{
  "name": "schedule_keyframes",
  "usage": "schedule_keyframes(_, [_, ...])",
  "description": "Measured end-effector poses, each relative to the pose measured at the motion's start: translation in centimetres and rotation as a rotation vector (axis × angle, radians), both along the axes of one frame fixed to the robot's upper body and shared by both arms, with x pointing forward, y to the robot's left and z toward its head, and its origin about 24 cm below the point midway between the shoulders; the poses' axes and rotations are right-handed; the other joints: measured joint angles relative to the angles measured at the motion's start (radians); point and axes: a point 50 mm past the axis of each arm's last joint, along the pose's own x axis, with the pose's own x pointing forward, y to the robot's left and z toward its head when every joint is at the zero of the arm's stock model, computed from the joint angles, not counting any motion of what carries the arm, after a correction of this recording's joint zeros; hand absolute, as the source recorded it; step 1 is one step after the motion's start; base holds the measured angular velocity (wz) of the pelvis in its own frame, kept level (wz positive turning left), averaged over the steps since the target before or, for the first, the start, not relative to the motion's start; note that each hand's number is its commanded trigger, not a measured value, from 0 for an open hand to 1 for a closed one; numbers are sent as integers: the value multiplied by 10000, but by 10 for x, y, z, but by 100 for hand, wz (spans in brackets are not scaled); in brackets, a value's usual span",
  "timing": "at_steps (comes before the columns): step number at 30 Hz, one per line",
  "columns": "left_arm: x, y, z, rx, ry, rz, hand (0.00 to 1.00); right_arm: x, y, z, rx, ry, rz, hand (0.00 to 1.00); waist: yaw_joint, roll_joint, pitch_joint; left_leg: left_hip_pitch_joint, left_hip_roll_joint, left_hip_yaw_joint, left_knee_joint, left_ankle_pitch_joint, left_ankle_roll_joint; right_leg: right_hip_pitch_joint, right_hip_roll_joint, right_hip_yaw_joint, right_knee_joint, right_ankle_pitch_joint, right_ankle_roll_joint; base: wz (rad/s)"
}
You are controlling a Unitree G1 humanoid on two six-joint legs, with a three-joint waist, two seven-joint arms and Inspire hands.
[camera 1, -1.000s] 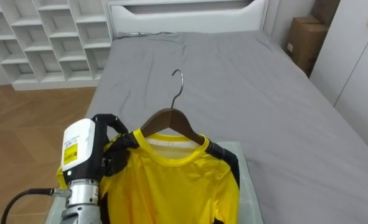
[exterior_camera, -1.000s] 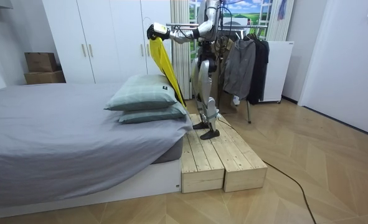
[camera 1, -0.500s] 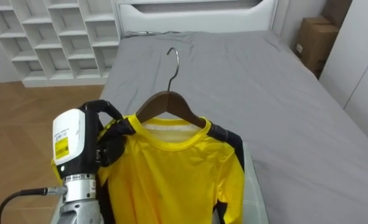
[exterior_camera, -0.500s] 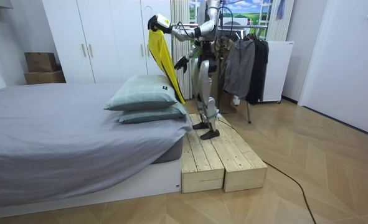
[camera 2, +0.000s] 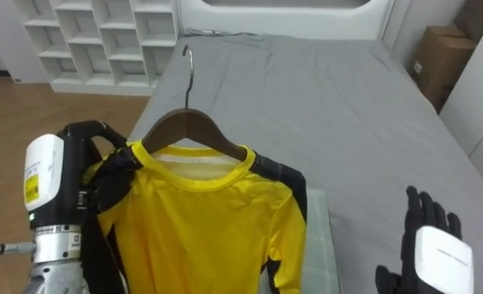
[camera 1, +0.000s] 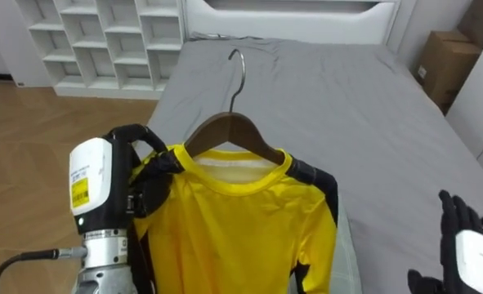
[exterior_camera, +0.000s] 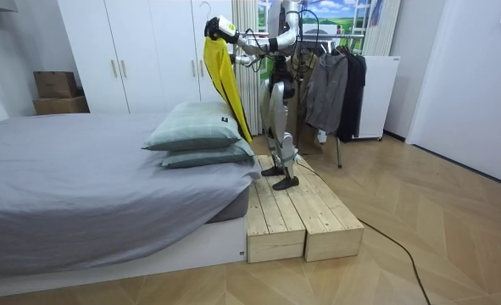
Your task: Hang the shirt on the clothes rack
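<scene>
Over the near end of the bed (camera 1: 364,114), your left hand (camera 1: 149,189) is clamped round the left shoulder of the wooden hanger (camera 1: 234,131). The yellow shirt (camera 1: 233,237) is dressed on it with the hook up and free, and your right hand (camera 1: 463,245) hovers near right, fingers straight, holding nothing. Judged step: carrying; the shirt is on its hanger but not yet on the clothes rack (exterior_camera: 316,36) behind the robot. Next you need to bring your right hand to the shirt's right shoulder, then turn to that rail, keep the hanger level, and lift the hook over the bar.
</scene>
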Motion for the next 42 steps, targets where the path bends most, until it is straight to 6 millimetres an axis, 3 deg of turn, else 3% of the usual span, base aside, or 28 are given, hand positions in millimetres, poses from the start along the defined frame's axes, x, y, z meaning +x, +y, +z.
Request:
schedule_keyframes(12, [2, 0, -7, 296, 945, -100, 100, 15, 28, 42, -857, -2082, 1530, 0, 367, 73, 29, 154, 18, 81, -126, 3, -4, 56, 40, 157, -20, -2, -2, -1])
schedule_keyframes(25, [3, -5, 0, 1065, 970, -540, 100, 18, 46, 38, -234, -1246, 2773, 0, 390, 206, 25, 65, -7, 10, -134, 2, -5, 42, 22, 116, -139, 0, 3, 1])
schedule_keyframes(33, [2, -8, 1, 1009, 790, -865, 100, 22, 49, 41, 2142, -507, 3026, 0, 430, 392, 13, 156, -6, 20, -187, 2, -5, 92, 20, 122, -126, 1, 4, 0])
schedule_keyframes(40, [1, -11, 4, 965, 572, -1100, 100, 25, 45, 41, 4136, 239, 3229, 0, 431, 370, 29, 156, -78, 10, -190, 2, -4, 93, 19, 112, -148, 0, 5, 0])
schedule_keyframes(42, [1, -12, 4, 1026, 481, -1160, 100, 25, 45, 40, 4427, 485, 3347, 0, 428, 299, 74, 152, -76, 10, -189, 2, -5, 92, 22, 111, -161, 0, 5, 0])
